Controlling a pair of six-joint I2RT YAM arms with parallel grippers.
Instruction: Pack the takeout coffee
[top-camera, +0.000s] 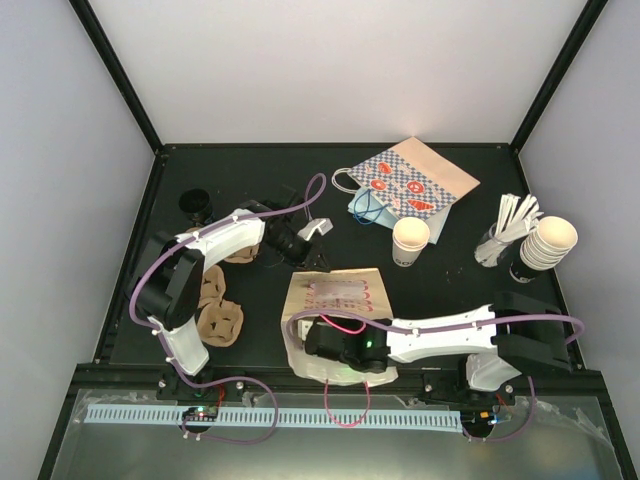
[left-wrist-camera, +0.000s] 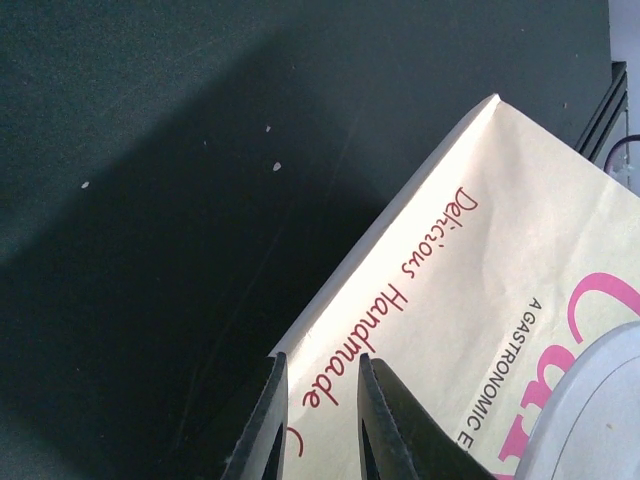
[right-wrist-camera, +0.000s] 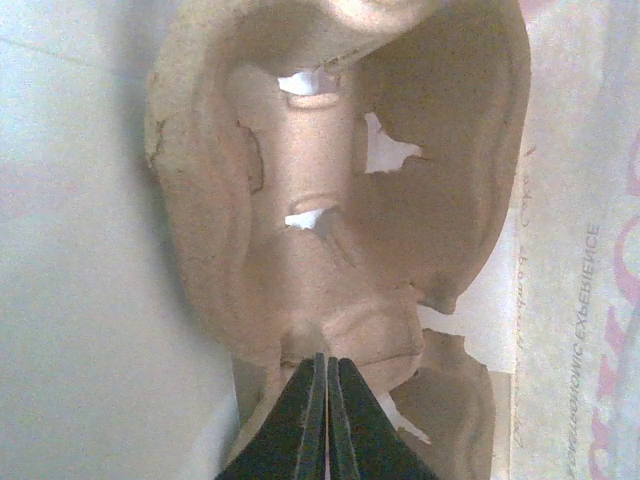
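Note:
The takeout coffee (top-camera: 410, 240), a small white paper cup with dark print, stands upright right of centre, apart from both grippers. A cream bag with pink print (top-camera: 335, 298) lies in front of the arms. My left gripper (top-camera: 308, 252) hovers at the bag's far corner (left-wrist-camera: 480, 260). Its fingers (left-wrist-camera: 320, 362) are a narrow gap apart with nothing pinched. My right gripper (top-camera: 325, 345) reaches in from the right into the bag's open mouth. In the right wrist view its fingers (right-wrist-camera: 327, 358) are shut. Their tips rest at the near edge of a brown pulp cup carrier (right-wrist-camera: 330, 200) lying inside the bag.
A patterned paper bag (top-camera: 410, 180) lies at the back behind the coffee. A stack of nested cream cups (top-camera: 550, 245) and a holder of white sticks (top-camera: 505, 230) stand at the right. Brown pulp carriers (top-camera: 215, 310) and a small black cup (top-camera: 195, 203) sit at the left.

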